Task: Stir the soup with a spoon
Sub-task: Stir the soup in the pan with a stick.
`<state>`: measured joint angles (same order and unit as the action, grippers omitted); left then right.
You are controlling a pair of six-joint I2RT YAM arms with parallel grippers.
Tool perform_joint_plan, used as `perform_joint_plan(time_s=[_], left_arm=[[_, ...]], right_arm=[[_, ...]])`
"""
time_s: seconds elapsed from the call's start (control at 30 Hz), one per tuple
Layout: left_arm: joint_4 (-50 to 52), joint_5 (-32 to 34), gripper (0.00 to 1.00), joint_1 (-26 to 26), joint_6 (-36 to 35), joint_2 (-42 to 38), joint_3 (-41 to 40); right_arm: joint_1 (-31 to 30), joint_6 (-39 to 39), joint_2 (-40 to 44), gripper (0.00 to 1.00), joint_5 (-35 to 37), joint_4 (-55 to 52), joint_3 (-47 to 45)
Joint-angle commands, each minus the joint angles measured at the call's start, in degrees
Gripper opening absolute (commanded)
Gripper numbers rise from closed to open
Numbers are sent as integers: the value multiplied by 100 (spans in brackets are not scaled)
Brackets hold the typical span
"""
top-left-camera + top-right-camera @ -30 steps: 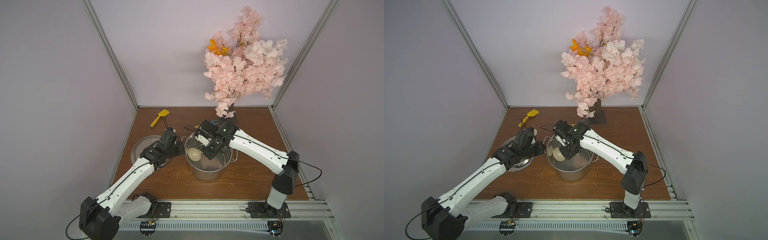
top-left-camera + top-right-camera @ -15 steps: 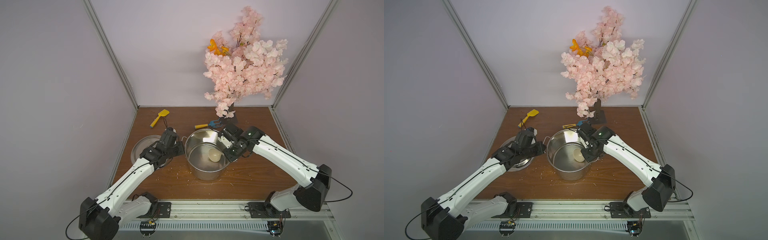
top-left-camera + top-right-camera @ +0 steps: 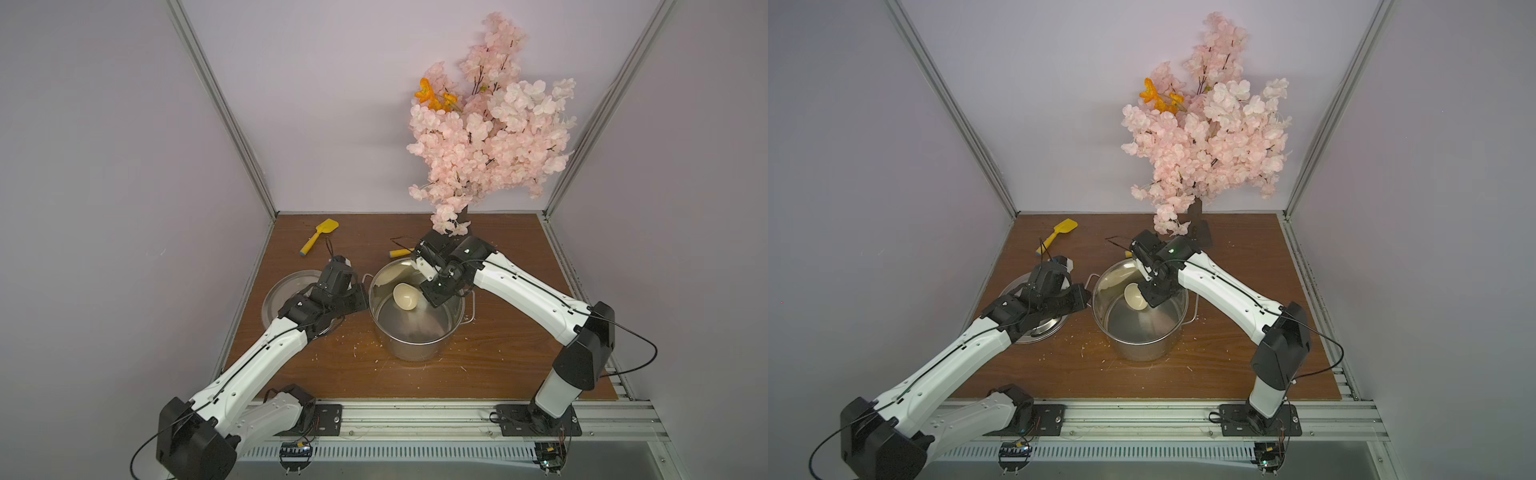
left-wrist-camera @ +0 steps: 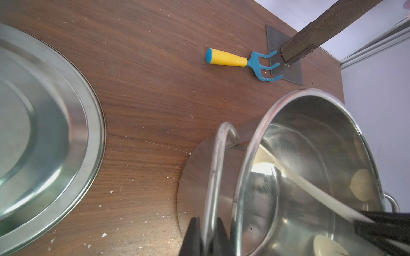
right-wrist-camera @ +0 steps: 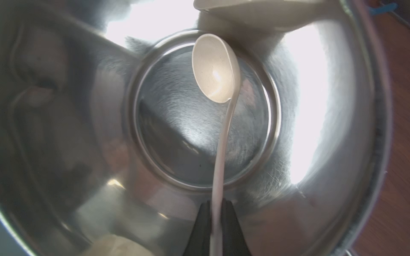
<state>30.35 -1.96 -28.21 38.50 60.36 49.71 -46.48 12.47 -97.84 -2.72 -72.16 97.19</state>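
Observation:
A steel pot [image 3: 419, 338] stands mid-table in both top views. Its bare shiny bottom [image 5: 199, 133] shows; no soup is visible. My right gripper [image 5: 217, 212] reaches down over the pot's back rim, shut on the slim handle of the cream spoon [image 5: 216, 71]. The spoon's bowl [image 3: 405, 296] hangs inside the pot, toward its back wall. The left gripper [image 4: 207, 232] is shut on the pot's left loop handle [image 4: 218, 155], beside the pot [image 3: 1142, 336] at rim height.
The pot lid [image 3: 286, 291] lies left of the pot, partly under my left arm. A yellow shovel [image 3: 319, 235] rests at the back left and a blue rake [image 4: 244, 62] behind the pot. The pink blossom tree [image 3: 490, 137] stands at the back. Crumbs dot the wood.
The right arm has swept the spoon around inside the pot: its bowl went from the left side to the right side, then to the back middle. The left gripper kept its hold.

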Motion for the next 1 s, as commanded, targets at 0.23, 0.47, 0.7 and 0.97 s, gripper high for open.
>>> perform_joint_plan(time_s=[0.23,0.47,0.7,0.97], left_arm=[[33,108,0,43,-271,-28,-29],[34,99,0,43,-256,-80,-78],[33,89,0,48,-252,-68,-80],[22,53,0,48,-264,-11,5]], right_arm=[[-537,174,1059,0,12,-132,-991],[286,227,1420,0,623,-280,-1474],[564,130,682,0,776,-146,-554],[41,49,-247,0,124,-182,802]])
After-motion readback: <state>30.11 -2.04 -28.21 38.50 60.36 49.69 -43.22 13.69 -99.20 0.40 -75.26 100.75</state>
